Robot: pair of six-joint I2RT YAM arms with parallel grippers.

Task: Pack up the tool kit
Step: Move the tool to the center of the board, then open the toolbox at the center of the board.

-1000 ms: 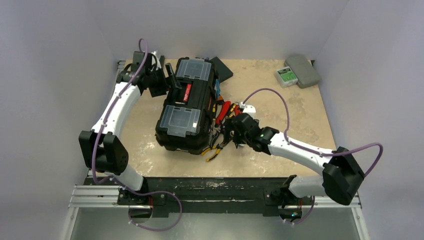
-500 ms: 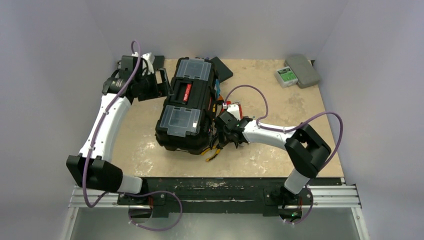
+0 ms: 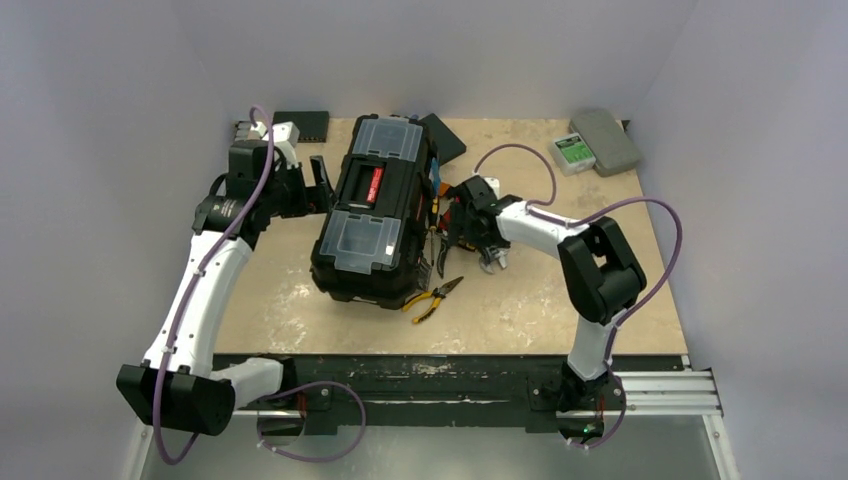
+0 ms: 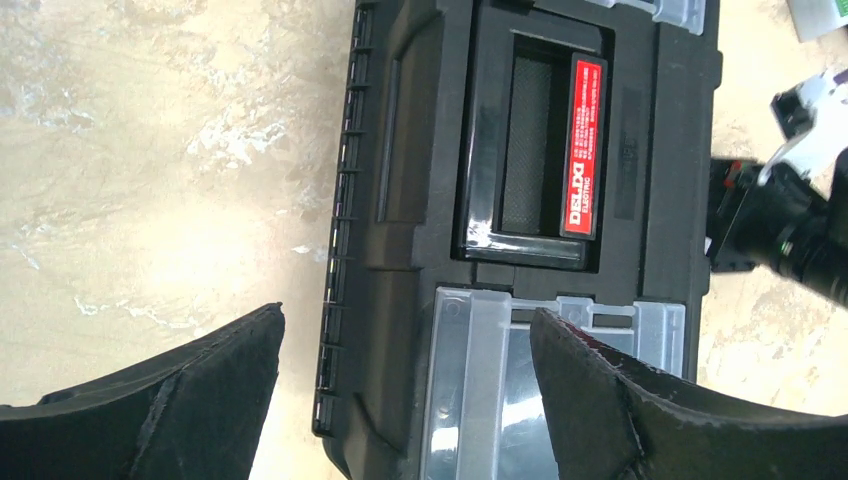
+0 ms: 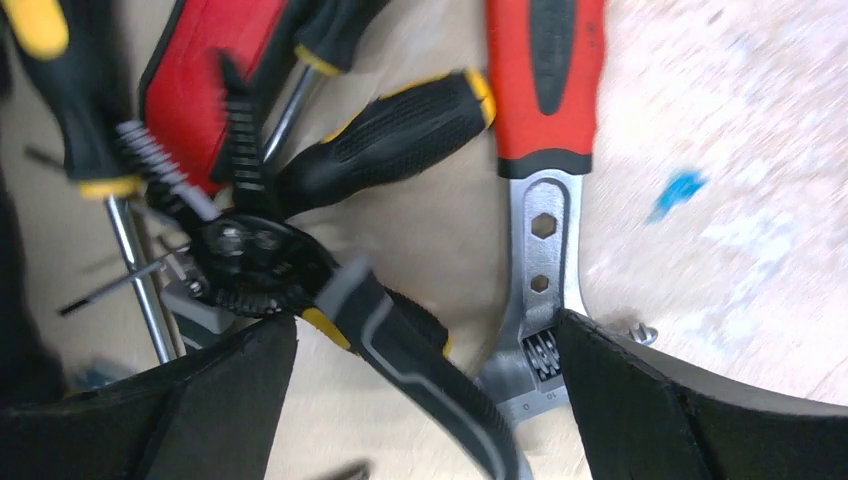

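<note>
Table (image 3: 560,290): tan top is filling the middle of the overhead view. Toolbox (image 3: 372,215) is sitting shut at centre-left, its 2 clear lids and red-labelled handle (image 4: 582,140) facing up. Left gripper (image 4: 405,322) is hanging over the box's left side, fingers spread, gripping nothing. Right gripper (image 5: 425,322) is hovering just right of the box, fingers spread wide and empty, above loose tools: red-handled wrench (image 5: 540,250), black pliers (image 5: 255,262), black-and-yellow screwdriver (image 5: 390,135). 1 yellow-handled pliers (image 3: 435,297) is lying apart, lower centre.
</note>
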